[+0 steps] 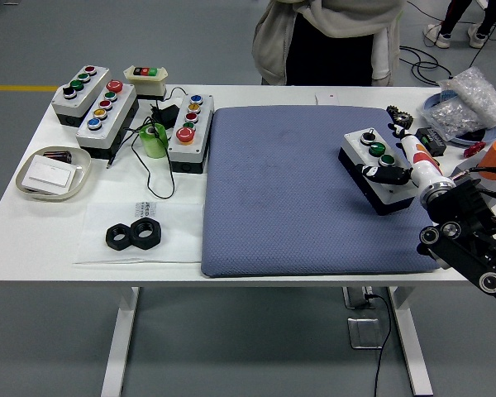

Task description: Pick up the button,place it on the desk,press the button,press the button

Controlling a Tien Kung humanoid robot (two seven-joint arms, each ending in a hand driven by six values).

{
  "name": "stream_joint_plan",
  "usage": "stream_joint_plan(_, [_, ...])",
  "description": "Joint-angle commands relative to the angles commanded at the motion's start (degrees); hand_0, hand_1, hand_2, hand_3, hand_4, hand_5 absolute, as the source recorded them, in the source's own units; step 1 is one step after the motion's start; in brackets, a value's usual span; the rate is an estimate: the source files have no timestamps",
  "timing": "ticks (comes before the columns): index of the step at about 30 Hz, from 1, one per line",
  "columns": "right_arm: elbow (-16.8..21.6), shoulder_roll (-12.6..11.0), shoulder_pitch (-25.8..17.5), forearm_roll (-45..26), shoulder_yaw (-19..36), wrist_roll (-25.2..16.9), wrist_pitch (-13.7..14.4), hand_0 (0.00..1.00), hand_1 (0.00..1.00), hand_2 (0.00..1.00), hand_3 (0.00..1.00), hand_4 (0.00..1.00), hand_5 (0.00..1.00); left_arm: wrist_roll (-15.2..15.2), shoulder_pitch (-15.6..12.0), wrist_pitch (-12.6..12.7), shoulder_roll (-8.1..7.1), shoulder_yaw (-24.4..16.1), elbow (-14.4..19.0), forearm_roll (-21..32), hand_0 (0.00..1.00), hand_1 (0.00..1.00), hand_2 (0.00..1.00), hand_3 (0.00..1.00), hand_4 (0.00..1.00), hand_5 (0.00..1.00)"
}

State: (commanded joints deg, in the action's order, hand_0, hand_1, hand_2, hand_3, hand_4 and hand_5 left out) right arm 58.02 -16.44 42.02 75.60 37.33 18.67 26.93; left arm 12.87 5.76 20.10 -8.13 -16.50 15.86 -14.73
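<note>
1. My right hand (pixel 394 174) is over the right side of the blue mat (pixel 289 198), its fingers against the near end of the button box (pixel 372 165). I read the fingers as spread open at that end, but the grip is half hidden by the wrist, so I can't be sure whether it holds.
2. The box is on or just above the mat, tilted, with its far corner toward the mat's middle. I can't tell whether it is fully set down.
3. It is a rigid plastic case, grey-white on top and black below, with at least three buttons in a row. I judge it stiff, fairly light and smooth-sided, so likely to twist in a loose grip.
4. I'd hold it across the two long sides, low on the black base, clear of the button caps.
5. The mat looks soft, so pressing may rock the box; I'd push straight down.
6. My left hand is out of view.
</note>
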Motion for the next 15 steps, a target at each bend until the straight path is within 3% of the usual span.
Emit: stream_joint_plan(15, [-8.1,2.7,3.3,3.6,-2.9,5.6,-1.7,0.998,0.912,0.963,0.998,0.901,0.228,0.5,-0.3,0.0,-0.04,-0.8,0.0,-1.5,0.751,0.790,0.864,0.782,0.551,0.998])
